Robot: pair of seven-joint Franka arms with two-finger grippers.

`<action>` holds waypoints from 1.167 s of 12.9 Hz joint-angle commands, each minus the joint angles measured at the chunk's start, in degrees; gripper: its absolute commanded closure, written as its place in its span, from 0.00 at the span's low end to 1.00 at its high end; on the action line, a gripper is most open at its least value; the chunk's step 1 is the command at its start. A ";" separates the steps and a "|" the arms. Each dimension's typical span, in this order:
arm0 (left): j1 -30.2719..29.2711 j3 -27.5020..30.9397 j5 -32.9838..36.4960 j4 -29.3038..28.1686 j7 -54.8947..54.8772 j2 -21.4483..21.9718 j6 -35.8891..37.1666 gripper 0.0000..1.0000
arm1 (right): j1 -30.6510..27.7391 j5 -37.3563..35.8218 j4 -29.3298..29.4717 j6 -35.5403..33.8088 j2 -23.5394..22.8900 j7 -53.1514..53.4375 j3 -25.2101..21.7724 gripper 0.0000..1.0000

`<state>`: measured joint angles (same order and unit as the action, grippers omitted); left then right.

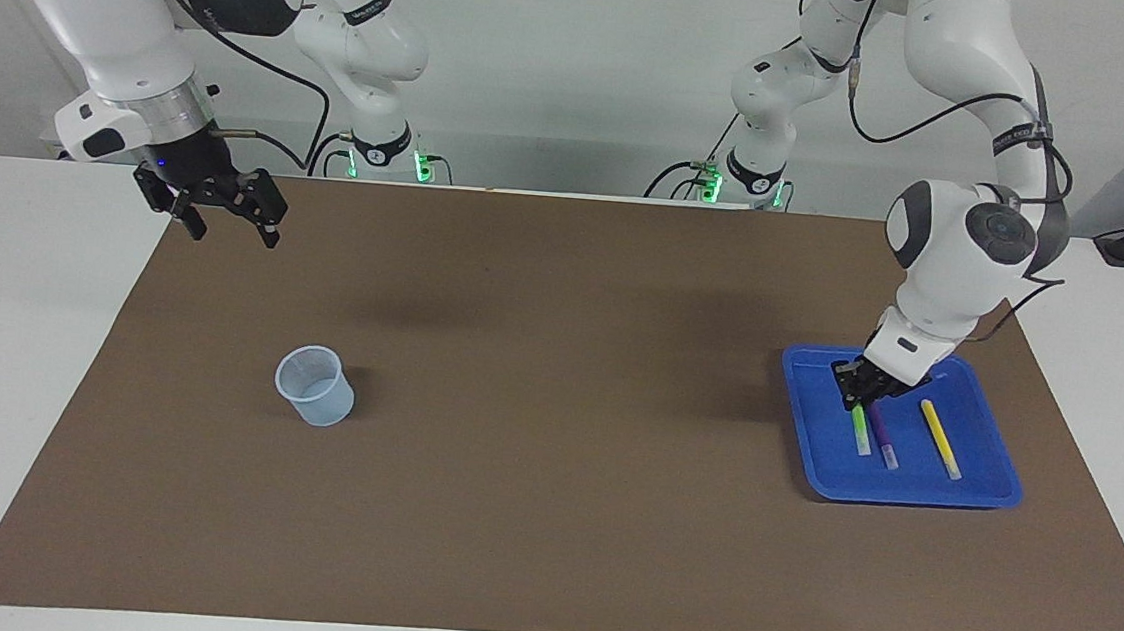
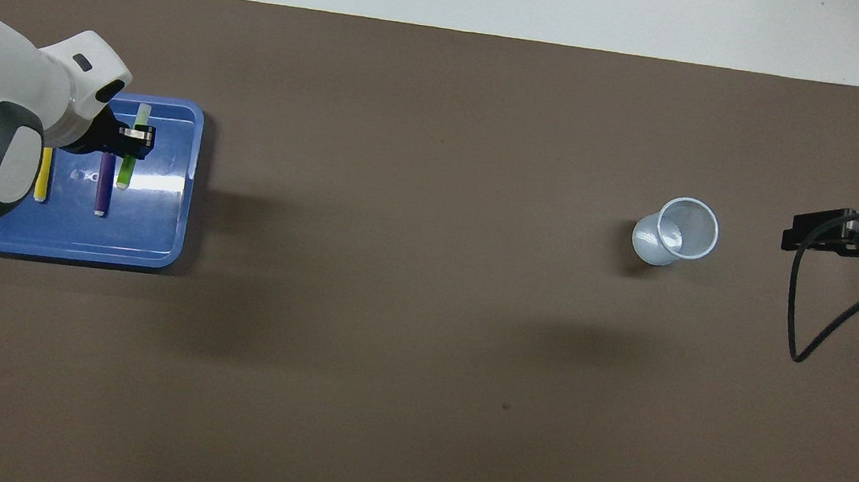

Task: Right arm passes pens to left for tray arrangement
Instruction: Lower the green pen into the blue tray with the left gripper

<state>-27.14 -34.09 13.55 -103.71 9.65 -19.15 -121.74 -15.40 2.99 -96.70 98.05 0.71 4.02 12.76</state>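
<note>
We see the right gripper (image 1: 226, 211) up over the brown mat's (image 1: 546, 515) edge, fingers spread, holding nothing. Next comes the small cup (image 1: 316, 385). Then the blue tray (image 1: 990, 485) holds the purple pen (image 1: 883, 438) and yellow pen (image 1: 941, 438). The left gripper (image 1: 865, 392) sits low over the tray, at the green pen; we cannot tell its grip.

Left gripper (image 1: 863, 394) low, right gripper (image 1: 225, 217) raised

We see the bright-blue tray (image 1: 996, 470) lying flat at the left arm's end of the table. In it lie two of our three pens side by side: yellow (image 1: 941, 438) and purple (image 1: 882, 434), with green (image 1: 860, 429) crossed near its middle by the left gripper (image 1: 865, 388); we cannot tell whether it is gripped.
</note>
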 commanded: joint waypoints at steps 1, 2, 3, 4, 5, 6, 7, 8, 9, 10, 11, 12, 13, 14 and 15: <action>0.07 0.08 1.92 -0.87 -0.94 -2.38 -2.87 1.00 | -0.77 1.05 -1.30 -0.67 1.48 0.28 0.34 0.00; -0.02 0.16 1.92 -1.67 -1.03 -2.38 -3.75 1.00 | -0.68 1.05 -1.38 -0.41 1.48 0.28 0.25 0.00; -0.10 0.25 1.92 -1.85 -1.29 -2.64 -4.46 1.00 | -0.77 1.14 -1.38 -0.41 1.48 0.28 0.34 0.00; -0.10 0.34 1.92 -2.11 -1.73 -3.17 -4.64 1.00 | -0.68 1.05 -1.38 -0.58 1.48 0.28 0.34 0.00; -0.28 0.43 1.92 -2.90 -1.82 -3.00 -4.82 1.00 | -0.68 1.14 -1.38 -0.67 1.48 0.28 0.34 0.00; -1.15 0.43 1.92 -3.43 -1.82 -3.00 -5.08 1.00 | -0.68 1.14 -1.38 -0.76 1.48 0.28 0.34 0.00; -1.42 0.43 1.92 -4.39 -1.82 -2.82 -5.69 1.00 | -0.68 1.14 -1.38 -0.85 1.48 0.28 0.34 0.00; -1.51 0.43 1.92 -5.79 -1.74 -2.56 -6.92 1.00 | -0.77 1.14 -1.38 -0.85 1.48 0.28 0.25 0.00; -1.77 0.43 1.92 -7.11 -1.73 -2.47 -8.06 1.00 | -0.77 1.05 -1.38 -0.67 1.48 0.28 0.34 0.00; -2.03 0.43 1.92 -7.73 -1.56 -2.38 -9.11 1.00 | -0.59 1.05 -1.65 -0.15 1.48 0.37 0.34 0.00; -1.95 0.43 1.92 -7.91 -1.30 -2.38 -9.21 1.00 | -0.51 1.05 -2.26 0.12 1.92 0.37 0.34 0.00; -1.95 0.43 1.92 -8.00 -1.12 -2.38 -9.30 1.00 | -0.50 1.05 -2.35 -0.23 2.10 0.37 0.34 0.00; -2.04 0.43 1.92 -8.09 -1.12 -2.38 -9.30 1.00 | -0.59 1.05 -2.35 -0.58 2.10 0.37 0.25 0.00; -2.04 0.43 1.92 -8.35 -1.03 -2.29 -9.47 1.00 | -0.68 1.05 -2.26 -0.41 2.10 0.28 0.34 0.00; -2.04 0.43 1.92 -8.35 -1.03 -2.29 -9.48 1.00 | -0.68 1.14 -2.26 -0.41 2.10 0.37 0.34 0.00</action>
<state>-28.36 -33.50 14.37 -109.81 8.42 -22.71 -129.72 -15.37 3.00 -97.30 97.75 1.11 4.02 12.80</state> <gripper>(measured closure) 0.824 0.000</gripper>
